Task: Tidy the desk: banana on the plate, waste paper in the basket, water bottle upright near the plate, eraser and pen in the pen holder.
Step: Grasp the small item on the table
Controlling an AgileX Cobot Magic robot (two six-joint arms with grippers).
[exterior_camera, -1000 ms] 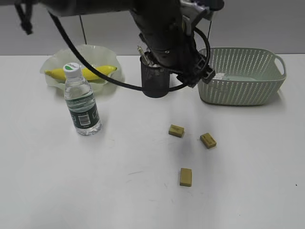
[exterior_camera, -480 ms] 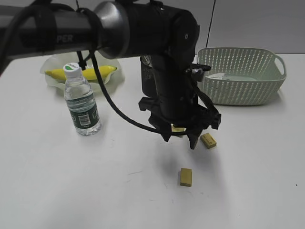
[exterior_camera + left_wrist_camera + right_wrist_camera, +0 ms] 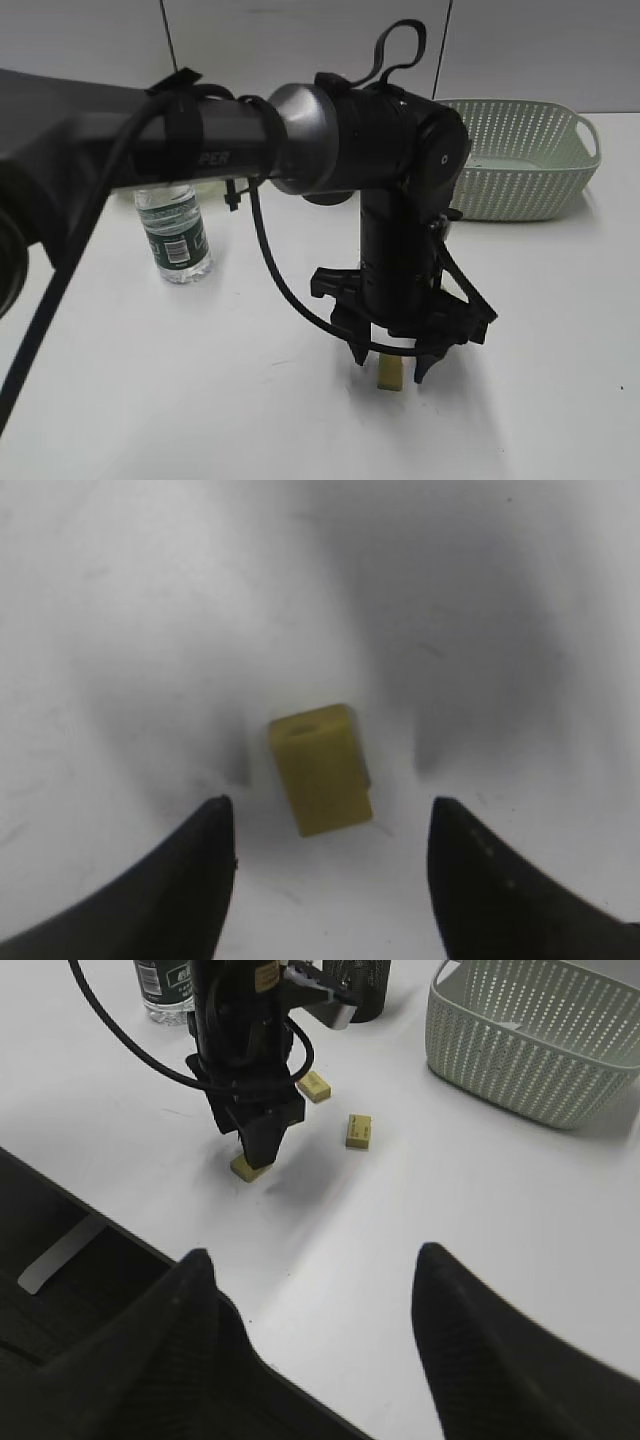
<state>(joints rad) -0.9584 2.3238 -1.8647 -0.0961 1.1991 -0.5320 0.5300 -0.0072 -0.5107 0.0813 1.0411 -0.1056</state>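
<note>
Scuffed white desk, blocky yellow eraser

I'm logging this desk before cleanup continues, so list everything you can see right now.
desk: one, white, under everything
erasers: three, yellow; one between the left end effector's fingers, two lying apart nearer the basket
bottle: one, clear with a green label, upright at left, top hidden by the arm
pen holder: one, black mesh, at the back next to the basket
basket: one, pale green, perforated, back right
left arm: black, reaching across the middle
left end effector: open, straddling an eraser
right end effector: open, holding nothing, above the desk's near edge
</note>
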